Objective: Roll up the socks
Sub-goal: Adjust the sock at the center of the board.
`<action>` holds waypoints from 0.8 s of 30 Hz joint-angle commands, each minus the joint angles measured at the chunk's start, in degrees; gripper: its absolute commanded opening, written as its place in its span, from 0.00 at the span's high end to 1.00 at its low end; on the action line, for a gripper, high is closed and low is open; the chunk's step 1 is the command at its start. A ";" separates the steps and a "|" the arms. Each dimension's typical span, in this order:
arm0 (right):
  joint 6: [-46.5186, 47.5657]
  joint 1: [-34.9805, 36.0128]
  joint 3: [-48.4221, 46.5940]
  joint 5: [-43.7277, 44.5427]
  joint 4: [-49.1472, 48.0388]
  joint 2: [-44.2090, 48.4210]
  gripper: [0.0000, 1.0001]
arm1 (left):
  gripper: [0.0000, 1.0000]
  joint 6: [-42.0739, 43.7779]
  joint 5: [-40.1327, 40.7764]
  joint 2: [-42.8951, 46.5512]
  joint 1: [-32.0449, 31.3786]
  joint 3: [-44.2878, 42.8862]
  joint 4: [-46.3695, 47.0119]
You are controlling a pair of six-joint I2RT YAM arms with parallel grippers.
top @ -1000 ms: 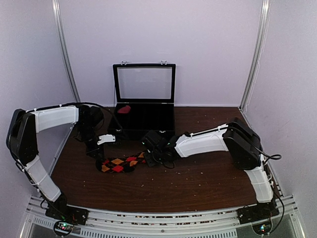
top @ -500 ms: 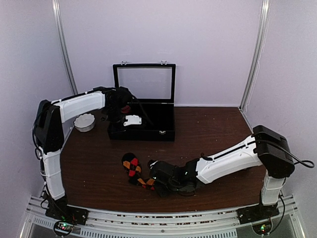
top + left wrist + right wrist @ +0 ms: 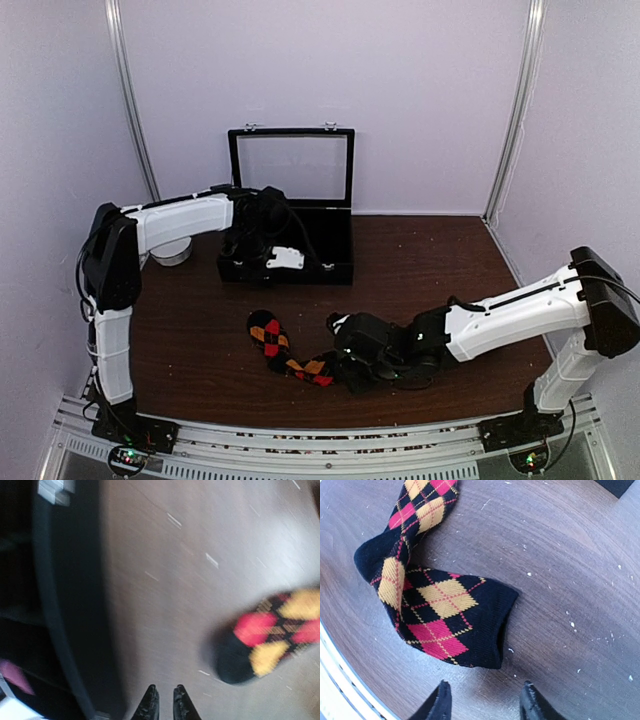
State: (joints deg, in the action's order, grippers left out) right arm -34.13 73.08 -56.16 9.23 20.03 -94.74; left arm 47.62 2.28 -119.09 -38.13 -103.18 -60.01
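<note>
Right fingers [image 3: 485, 700] apart, empty, just short of cuff of argyle sock [image 3: 445, 615]. Sock lies kinked on bench [image 3: 570, 555], near front edge, centre. Left fingers [image 3: 164, 702] nearly together, empty, beside black box [image 3: 75, 605].

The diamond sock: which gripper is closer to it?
Right. The right gripper sits just at the open end of the sock; the left gripper is farther away, up beside the black box.
</note>
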 commanded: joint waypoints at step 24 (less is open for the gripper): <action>21.94 -8.62 -1.87 -10.25 -9.79 -13.78 0.92 | 0.88 -7.25 -11.25 7.48 0.02 24.09 11.23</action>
State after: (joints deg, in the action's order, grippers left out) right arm -9.82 64.84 -59.02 -7.70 7.40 -106.80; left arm 40.49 -9.87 -108.77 -35.33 -78.46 -50.43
